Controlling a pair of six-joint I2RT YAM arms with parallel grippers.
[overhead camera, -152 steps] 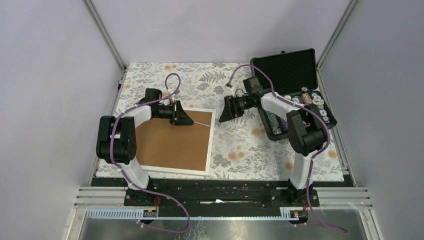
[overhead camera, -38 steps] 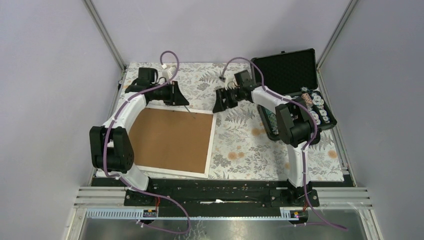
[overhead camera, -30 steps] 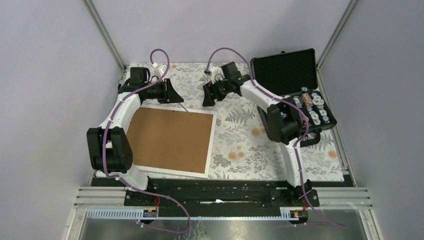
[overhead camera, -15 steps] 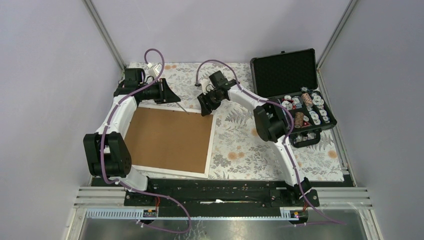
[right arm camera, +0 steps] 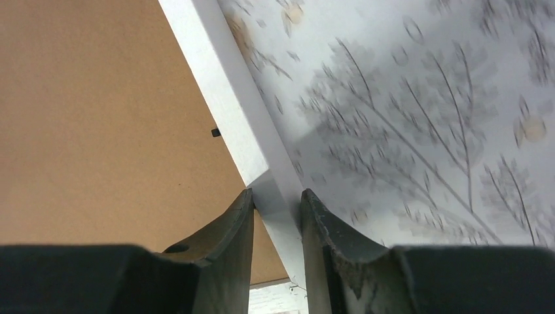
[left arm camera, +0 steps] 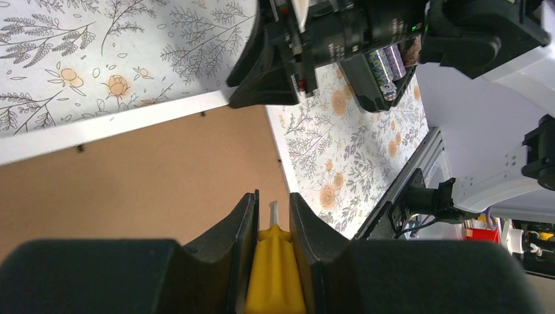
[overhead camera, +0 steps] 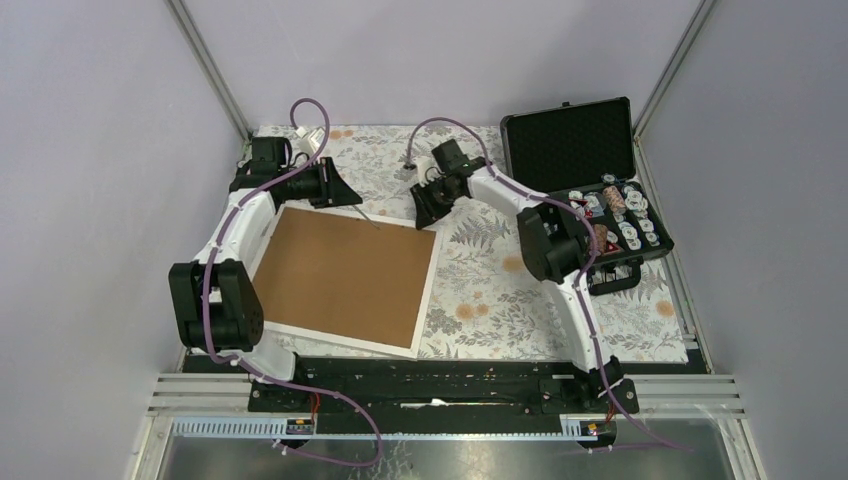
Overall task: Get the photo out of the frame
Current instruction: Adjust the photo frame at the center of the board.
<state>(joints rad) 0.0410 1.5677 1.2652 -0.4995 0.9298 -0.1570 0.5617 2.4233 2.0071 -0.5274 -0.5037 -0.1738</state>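
So the counter (overhead camera: 480, 290) has a floral cloth over it, and the biggest thing on it is the frame (overhead camera: 340, 280). It's lying face down on the left half, brown fibreboard back up, with a thin white border all round. It sits a bit skewed to the counter's edges. The photo is out of sight under that backing.

On the far right is an open black case (overhead camera: 570, 140) with its lid standing up and stacks of round chips (overhead camera: 625, 215) in the lower half. It's well apart from the frame.

Both arms reach out to the frame's far edge. The right pincer (right arm camera: 277, 199) is at the far right corner, one finger on each side of the white border and clenched on it. In the right wrist view the border fills the gap between the fingers.

The left pincer (left arm camera: 271, 203) is over the far left part of the frame and is clamped on a yellow-handled tool (left arm camera: 273, 261). The tool's thin pale tip pokes out past the fingertips over the brown back, near the far border. Can't tell if the tip is touching the board.

There are also little black tabs (left arm camera: 80, 148) along the inside of the border, one close to the right pincer's corner.
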